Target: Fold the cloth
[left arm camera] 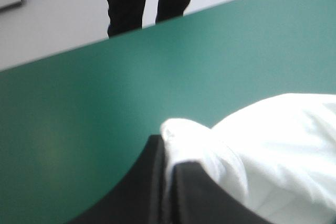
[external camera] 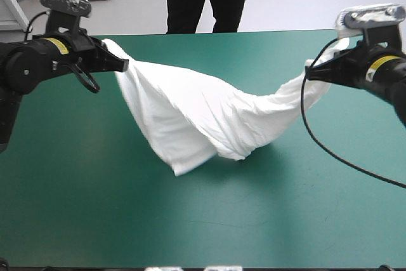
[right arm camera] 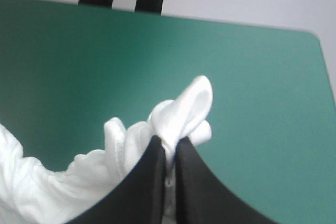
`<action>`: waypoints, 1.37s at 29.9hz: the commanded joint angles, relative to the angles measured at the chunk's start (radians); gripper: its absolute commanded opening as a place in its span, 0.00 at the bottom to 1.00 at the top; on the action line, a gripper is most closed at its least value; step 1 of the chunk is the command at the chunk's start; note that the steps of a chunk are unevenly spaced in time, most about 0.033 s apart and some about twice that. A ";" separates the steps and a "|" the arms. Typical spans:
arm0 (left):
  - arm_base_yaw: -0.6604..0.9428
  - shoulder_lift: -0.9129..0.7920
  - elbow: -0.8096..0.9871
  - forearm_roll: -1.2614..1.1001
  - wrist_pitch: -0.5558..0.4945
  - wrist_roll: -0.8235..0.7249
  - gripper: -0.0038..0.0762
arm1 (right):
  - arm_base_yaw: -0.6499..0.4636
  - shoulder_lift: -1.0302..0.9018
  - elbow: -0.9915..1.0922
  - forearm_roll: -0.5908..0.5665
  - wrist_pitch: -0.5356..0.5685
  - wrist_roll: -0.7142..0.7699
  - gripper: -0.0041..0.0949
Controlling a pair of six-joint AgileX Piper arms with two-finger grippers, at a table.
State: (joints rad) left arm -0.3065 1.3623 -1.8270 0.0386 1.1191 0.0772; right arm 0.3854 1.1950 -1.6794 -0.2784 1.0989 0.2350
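Observation:
The white T-shirt (external camera: 196, 115) hangs stretched between both grippers above the teal-green table (external camera: 127, 220), its sagging middle hanging clear of the cover near the table's centre. My left gripper (external camera: 120, 63) is shut on one end of it at the far left; in the left wrist view the T-shirt (left arm camera: 273, 140) bulges out past the black fingers (left arm camera: 152, 182) of my left gripper (left arm camera: 167, 142). My right gripper (external camera: 315, 70) is shut on the other end at the far right; the T-shirt (right arm camera: 184, 111) puffs out between its fingers (right arm camera: 149, 182), my right gripper (right arm camera: 169, 148) all but pressed together.
A black cable (external camera: 330, 147) loops down from the right wrist over the table's right side. The table's far edge (external camera: 216, 32) runs just behind the T-shirt. Bare teal-green cover lies in front, toward the near edge.

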 commanded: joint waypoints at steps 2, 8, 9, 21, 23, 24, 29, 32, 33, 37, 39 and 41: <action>0.002 -0.052 -0.204 0.001 -0.051 0.006 0.04 | -0.005 -0.029 -0.225 -0.041 -0.050 -0.081 0.02; 0.001 -0.091 -0.412 -0.001 -0.077 0.030 0.04 | -0.005 -0.029 -0.464 -0.044 -0.045 -0.160 0.02; -0.001 -0.102 -0.433 -0.001 -0.084 0.041 0.04 | -0.005 -0.029 -0.497 -0.046 -0.045 -0.172 0.02; -0.001 -0.227 -0.510 0.008 -0.072 0.055 0.04 | -0.005 -0.032 -0.652 -0.089 0.056 -0.184 0.02; -0.022 -0.248 -0.461 0.040 -0.043 0.055 0.04 | -0.005 -0.040 -0.636 -0.106 0.105 -0.157 0.02; -0.041 -0.261 -0.419 0.058 -0.025 0.055 0.04 | -0.005 -0.047 -0.612 -0.130 0.141 -0.134 0.02; -0.126 -0.308 -0.149 0.182 0.047 0.024 0.04 | -0.005 -0.134 -0.392 -0.151 0.150 -0.104 0.02; -0.132 -0.312 0.029 0.249 0.064 -0.033 0.04 | -0.005 -0.182 -0.203 -0.151 0.150 -0.039 0.02; -0.132 -0.312 0.095 0.257 0.051 -0.041 0.04 | -0.005 -0.194 -0.143 -0.151 0.147 -0.021 0.02; -0.130 -0.289 0.333 0.280 -0.090 -0.093 0.04 | -0.005 -0.207 0.149 -0.151 0.070 0.062 0.02; -0.126 -0.248 0.417 0.301 -0.178 -0.146 0.04 | -0.005 -0.196 0.263 -0.154 -0.037 0.099 0.02; -0.101 -0.182 0.448 0.296 -0.233 -0.186 0.04 | -0.005 -0.163 0.357 -0.161 -0.149 0.146 0.02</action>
State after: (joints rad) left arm -0.4267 1.1256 -1.4131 0.3012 1.0572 -0.0377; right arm 0.3854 1.0137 -1.3996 -0.3954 1.1510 0.3260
